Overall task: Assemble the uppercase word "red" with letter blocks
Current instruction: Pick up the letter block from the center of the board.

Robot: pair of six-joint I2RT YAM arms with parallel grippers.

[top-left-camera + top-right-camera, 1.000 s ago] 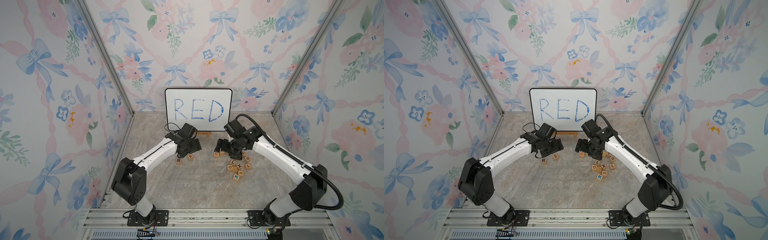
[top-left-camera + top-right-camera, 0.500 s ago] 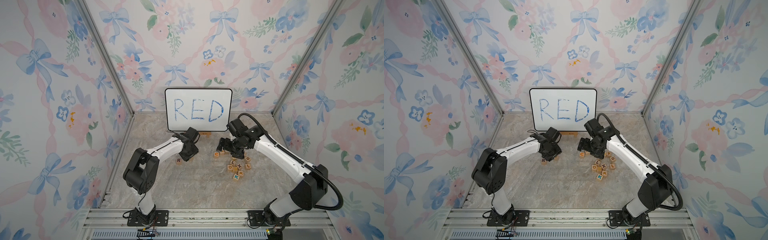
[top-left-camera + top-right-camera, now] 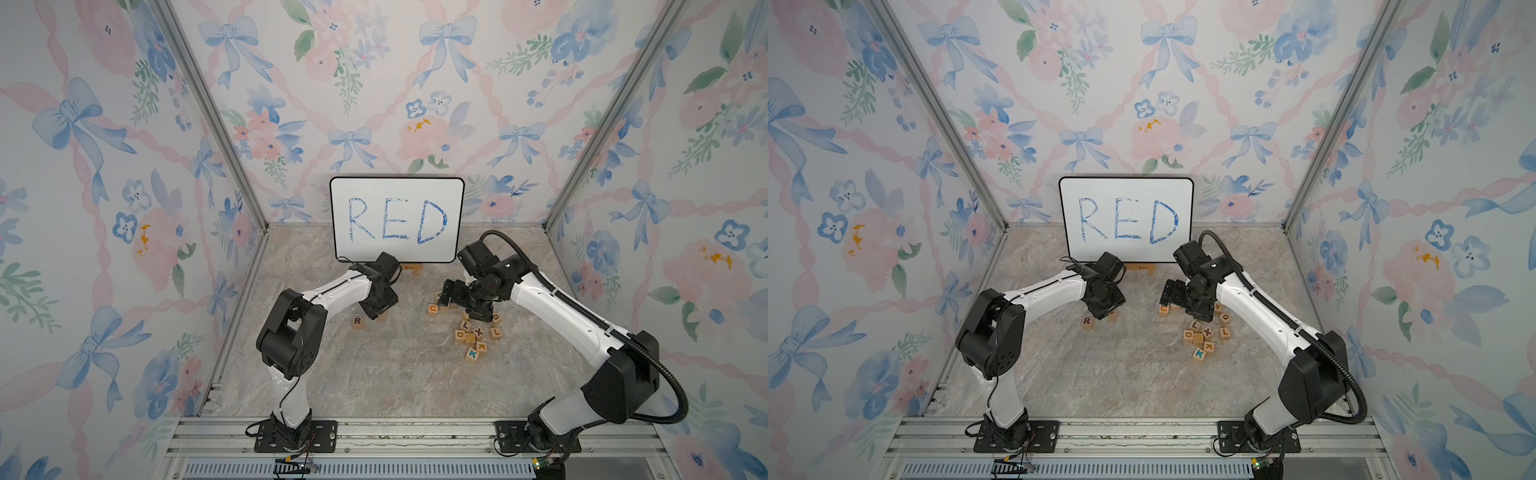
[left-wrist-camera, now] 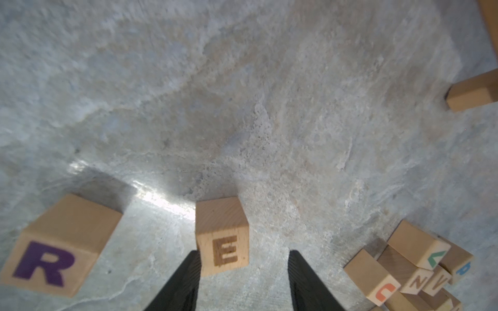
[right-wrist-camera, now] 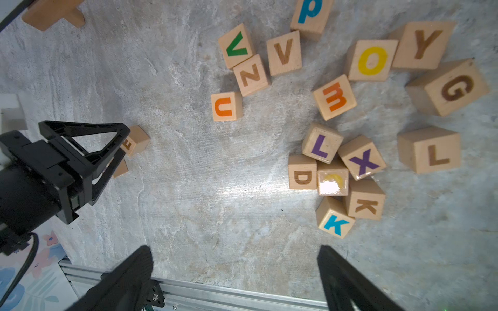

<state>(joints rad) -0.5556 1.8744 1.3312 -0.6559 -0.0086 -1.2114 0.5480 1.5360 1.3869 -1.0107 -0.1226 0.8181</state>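
Observation:
The R cube (image 4: pixel 62 242) with its purple letter lies on the stone floor, seen also in both top views (image 3: pixel 357 321) (image 3: pixel 1087 321). Beside it, to the right, rests the E cube (image 4: pixel 222 237), showing a brown E face. My left gripper (image 4: pixel 244 253) is open and empty above it. From above, the left gripper (image 3: pixel 376 311) covers most of the E cube (image 3: pixel 383 318). A cube with a brown D (image 5: pixel 302 176) (image 3: pixel 459 335) sits at the pile's edge. My right gripper (image 5: pixel 234 250) (image 3: pixel 457 295) is open and empty above the pile.
Several other letter cubes lie in a loose pile (image 3: pixel 478 332), among them a teal K (image 5: pixel 335 223) and an orange U (image 5: pixel 225 106). The white board (image 3: pixel 397 220) reading RED stands at the back wall on a wooden stand (image 3: pixel 411 268). Walls enclose three sides.
My left gripper has dropped over the E cube and its jaws have narrowed above it. The left elbow has swung to the right. The right gripper has shifted only slightly.

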